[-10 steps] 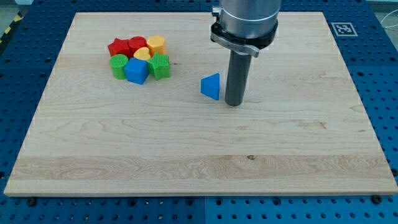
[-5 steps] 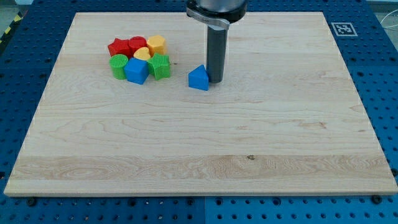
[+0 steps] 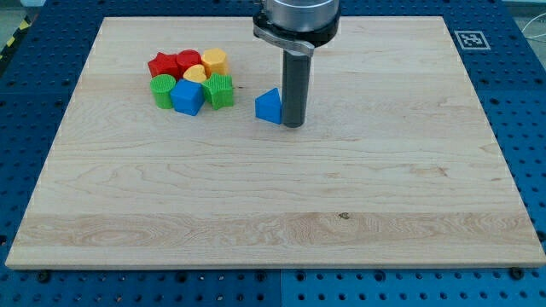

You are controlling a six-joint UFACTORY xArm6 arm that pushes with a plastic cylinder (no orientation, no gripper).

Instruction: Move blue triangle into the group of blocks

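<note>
My tip (image 3: 293,125) rests on the bench (image 3: 273,205), touching the blue triangle (image 3: 268,107) on that block's right-hand side in the view. The arm carries no gripper, only this dark rod, so nothing is clamped. The blue triangle lies near the cluster, to its right in the view and apart from it. Nearest it in that cluster is a green block (image 3: 220,90); beside that sit a blue block (image 3: 188,98), another green block (image 3: 161,90), a yellow heart-like block (image 3: 194,75), a yellow block (image 3: 214,60), a red star-like block (image 3: 162,65) and a red block (image 3: 188,60).
</note>
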